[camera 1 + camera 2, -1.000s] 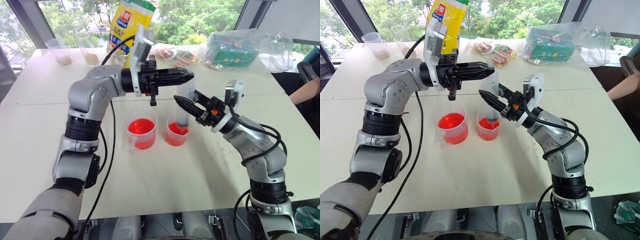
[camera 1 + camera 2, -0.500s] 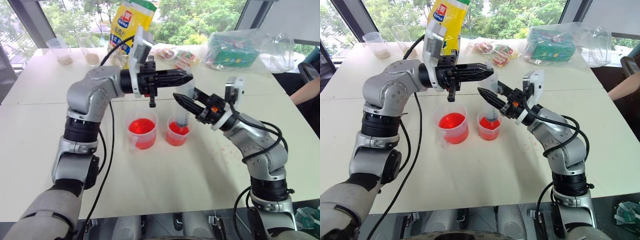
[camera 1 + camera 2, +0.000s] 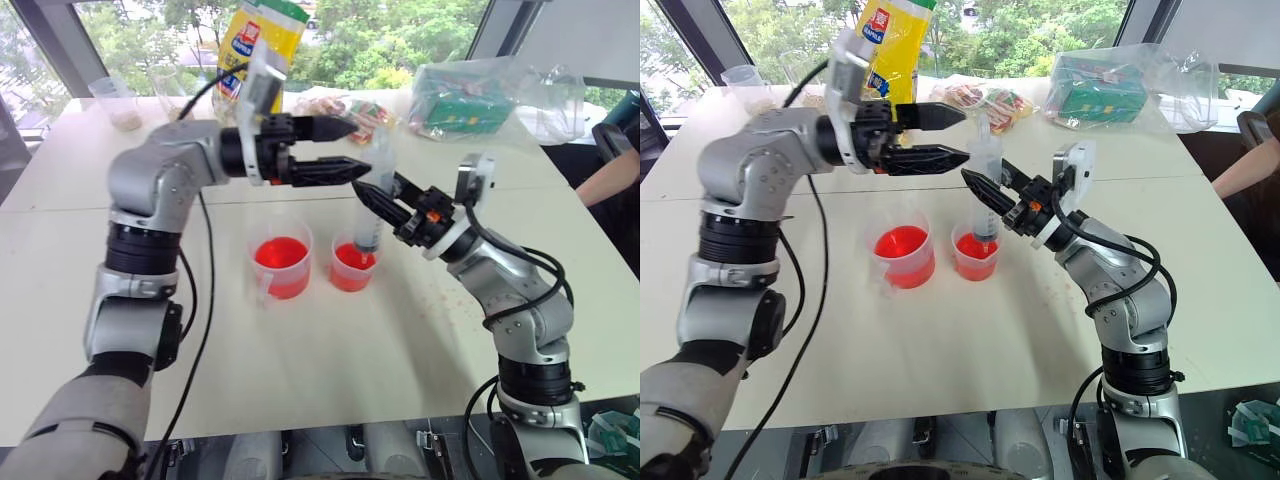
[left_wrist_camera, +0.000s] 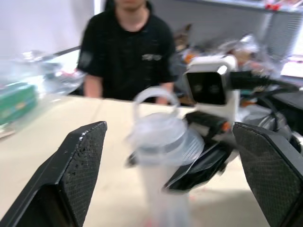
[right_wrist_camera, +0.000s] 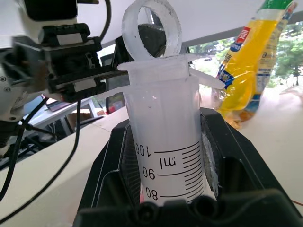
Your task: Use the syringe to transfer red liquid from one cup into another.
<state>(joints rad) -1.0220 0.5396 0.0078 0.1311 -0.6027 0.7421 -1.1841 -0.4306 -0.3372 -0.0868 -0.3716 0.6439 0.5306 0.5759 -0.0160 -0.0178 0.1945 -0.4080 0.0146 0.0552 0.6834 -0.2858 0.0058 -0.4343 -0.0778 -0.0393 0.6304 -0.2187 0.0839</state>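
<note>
The syringe (image 3: 984,190), upright between the right gripper's (image 3: 992,190) clamped jaws, has its tip hidden inside the handleless cup (image 3: 976,254). The left gripper's (image 3: 958,135) jaws stand apart beside the ringed plunger top.

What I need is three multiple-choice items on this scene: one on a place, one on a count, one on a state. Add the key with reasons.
1. Where is the syringe's tip?
A. In the smaller cup
B. Flat on the table
C. Inside a bag

2. How many cups hold red liquid?
A. One
B. Two
C. Three

3. How does the left gripper stand?
A. Shut on the syringe
B. Shut on nothing
C. Open

Key:
1. A: the syringe stands upright in the right gripper, its tip down inside the smaller cup.
2. B: the handled cup and the smaller cup both show red.
3. C: its fingers stand wide apart by the syringe's top.
</note>
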